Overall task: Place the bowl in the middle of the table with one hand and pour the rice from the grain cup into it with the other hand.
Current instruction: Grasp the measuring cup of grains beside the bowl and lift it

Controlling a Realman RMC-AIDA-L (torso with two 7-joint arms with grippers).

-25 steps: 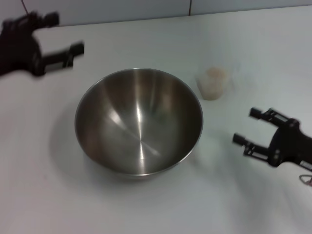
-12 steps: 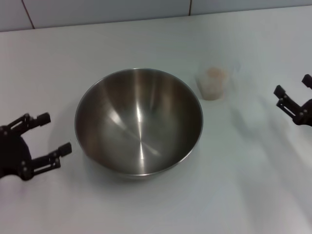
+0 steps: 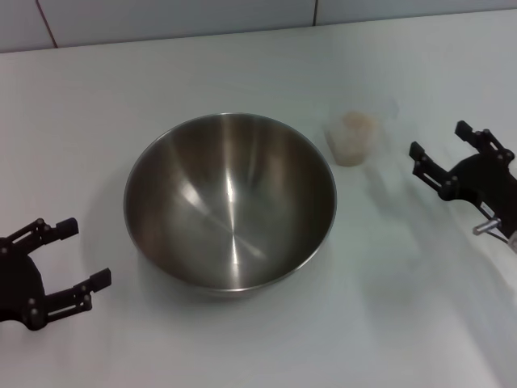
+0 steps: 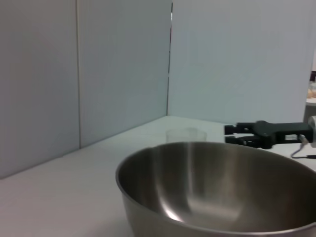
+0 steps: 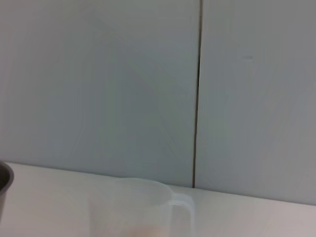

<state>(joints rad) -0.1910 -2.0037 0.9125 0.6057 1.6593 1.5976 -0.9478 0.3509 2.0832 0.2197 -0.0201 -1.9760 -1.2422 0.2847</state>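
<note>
The steel bowl (image 3: 230, 200) stands empty in the middle of the white table (image 3: 242, 73). It fills the lower part of the left wrist view (image 4: 217, 190). The clear grain cup (image 3: 353, 138) with rice (image 3: 356, 123) in it stands just right of the bowl's far rim, upright. It shows close in the right wrist view (image 5: 131, 207). My left gripper (image 3: 73, 255) is open and empty, left of the bowl near the front. My right gripper (image 3: 440, 144) is open and empty, a short way right of the cup.
A pale wall with a vertical seam (image 5: 197, 94) runs behind the table. The right gripper also shows beyond the bowl in the left wrist view (image 4: 266, 134).
My left arm swung from the far left down to the front left of the bowl. My right gripper moved slightly down and toward the wall, closer to the cup. Bowl and cup have not moved.
</note>
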